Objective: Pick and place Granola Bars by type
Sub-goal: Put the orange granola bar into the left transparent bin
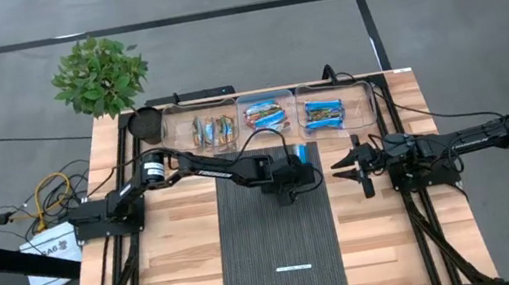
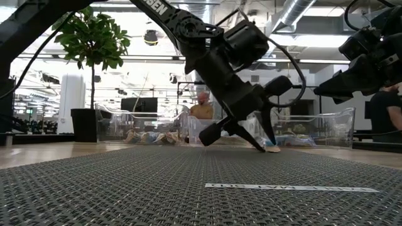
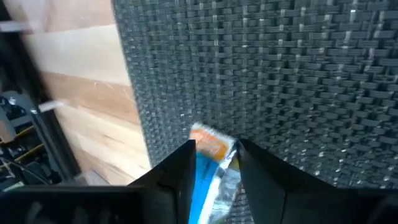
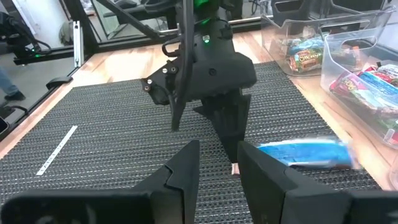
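Note:
My left gripper reaches over the far right part of the dark woven mat, fingers pointing down, shut on a blue granola bar with an orange-red end. The same bar shows bright blue just beyond the gripper, also seen as a blue bar in the right wrist view. My right gripper hovers open over the bare wood right of the mat, pointing at the left gripper. More bars lie in three clear bins at the far edge. My left gripper pinches the bar between its two fingers, which come from above and lie along the bar. The orange-red end sticks out past the fingertips, close to the mat. Whether that end touches the mat, I cannot tell.
The left bin holds tan bars, the middle bin blue and orange-red ones, the right bin bright blue ones. A potted plant stands at the far left. A thin white strip marks the mat's near end.

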`<move>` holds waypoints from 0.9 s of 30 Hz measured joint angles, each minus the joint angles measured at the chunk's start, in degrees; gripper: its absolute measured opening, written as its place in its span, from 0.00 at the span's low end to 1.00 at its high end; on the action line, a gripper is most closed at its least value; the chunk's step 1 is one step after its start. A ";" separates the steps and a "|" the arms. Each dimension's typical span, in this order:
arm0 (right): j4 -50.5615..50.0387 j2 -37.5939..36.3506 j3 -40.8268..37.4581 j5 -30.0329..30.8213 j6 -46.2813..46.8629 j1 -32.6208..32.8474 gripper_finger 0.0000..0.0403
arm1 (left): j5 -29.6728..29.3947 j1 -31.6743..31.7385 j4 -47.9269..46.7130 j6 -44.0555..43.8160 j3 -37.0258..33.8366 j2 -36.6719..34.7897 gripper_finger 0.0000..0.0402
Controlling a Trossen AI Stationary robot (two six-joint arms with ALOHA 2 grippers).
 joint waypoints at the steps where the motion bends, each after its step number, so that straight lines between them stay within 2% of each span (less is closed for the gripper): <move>1: 0.00 0.00 -0.02 0.00 0.00 -0.02 0.25 | 0.04 0.00 -0.05 -0.20 -0.05 0.00 0.29; 5: 0.00 0.00 -0.02 0.00 0.00 -0.02 0.25 | 0.53 0.00 -0.13 -0.34 -0.07 0.00 0.24; 14: 0.00 0.00 -0.02 0.00 0.00 -0.01 0.25 | 1.62 0.00 -0.17 -2.13 -0.15 0.12 0.01; 22: 0.00 0.00 -0.01 0.00 0.00 -0.01 0.25 | 1.56 -0.14 -0.06 -3.69 -0.15 0.13 0.00; 27: 0.00 0.00 -0.01 0.00 0.00 0.00 0.25 | -1.35 -0.70 1.70 -4.51 -0.22 0.17 0.00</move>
